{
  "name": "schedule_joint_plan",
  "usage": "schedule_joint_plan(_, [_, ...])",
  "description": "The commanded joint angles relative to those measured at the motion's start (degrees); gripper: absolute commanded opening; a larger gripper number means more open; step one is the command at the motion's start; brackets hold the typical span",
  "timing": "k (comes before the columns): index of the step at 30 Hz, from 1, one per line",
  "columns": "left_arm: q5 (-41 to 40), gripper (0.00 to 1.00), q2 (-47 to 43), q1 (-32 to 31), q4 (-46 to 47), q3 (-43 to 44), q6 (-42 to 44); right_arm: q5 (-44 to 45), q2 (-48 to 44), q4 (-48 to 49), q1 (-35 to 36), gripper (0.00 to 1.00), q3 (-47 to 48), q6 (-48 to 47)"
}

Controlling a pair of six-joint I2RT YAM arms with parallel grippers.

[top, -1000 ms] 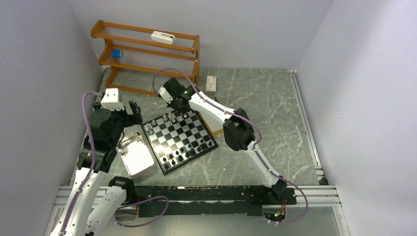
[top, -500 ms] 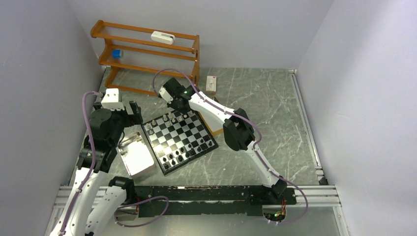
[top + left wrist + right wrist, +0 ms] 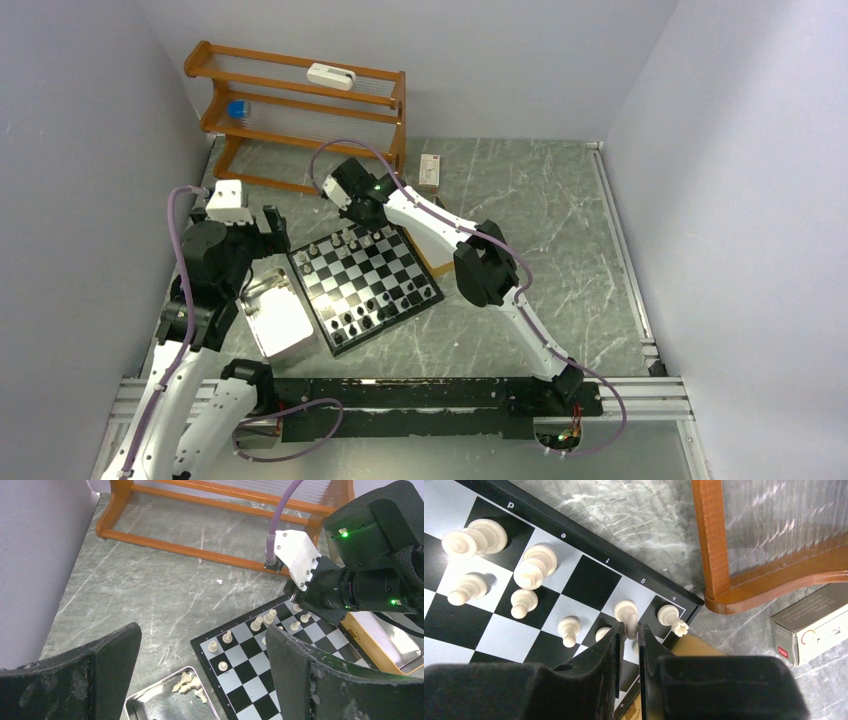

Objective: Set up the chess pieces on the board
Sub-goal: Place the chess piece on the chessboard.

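The board (image 3: 372, 272) lies tilted on the table, with white chess pieces (image 3: 345, 240) on its far rows and black ones (image 3: 385, 305) on the near rows. My right gripper (image 3: 362, 222) is over the far corner. In the right wrist view it (image 3: 628, 630) is slightly open around a white piece (image 3: 625, 612) standing on the back row, next to a corner rook (image 3: 672, 617). My left gripper (image 3: 202, 632) is wide open and empty, hovering above the board's left corner (image 3: 260, 680) and a metal tray (image 3: 150, 697) holding several loose white pieces (image 3: 192, 685).
A wooden rack (image 3: 300, 110) stands at the back left, close behind the right wrist (image 3: 714, 545). A small carton (image 3: 431, 172) lies beside it. A tan box (image 3: 432, 262) sits at the board's right edge. The metal tray (image 3: 275, 315) lies left of the board.
The right gripper has opened very slightly over the far corner. Nothing else has moved.
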Motion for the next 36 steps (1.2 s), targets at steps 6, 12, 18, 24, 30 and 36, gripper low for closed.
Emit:
schedule_joint_plan(6, [-0.43,0.98,-0.37,-0.55,-0.19,-0.10,0.97,-0.32,0.48,1.92,0.00,0.16,0.53,0.07])
schedule_joint_plan(12, [-0.50,0.98,-0.52,-0.55,-0.23,-0.08,0.96,-0.55,0.51,2.75,-0.06,0.17,0.31,0.12])
schedule_joint_plan(18, [-0.66,0.98,-0.52,-0.55,-0.28,-0.08,0.96,-0.41,0.78,2.26,-0.04,0.21,1.03,0.29])
schedule_joint_plan(24, [-0.81,0.98,-0.41,-0.55,-0.41,-0.06,0.99,-0.88,-0.77,2.19,-0.02,0.25,0.75,1.55])
schedule_joint_plan(30, [-1.21,0.98,-0.43,-0.55,-0.62,-0.12,0.86,-2.43,-5.24,4.40,-0.02,0.29,-0.82,4.12])
schedule_joint_plan(36, [-2.67,0.98,-0.69,-0.63,-1.04,-0.28,-0.08,-4.02,-9.05,5.77,-0.12,0.29,-2.40,8.25])
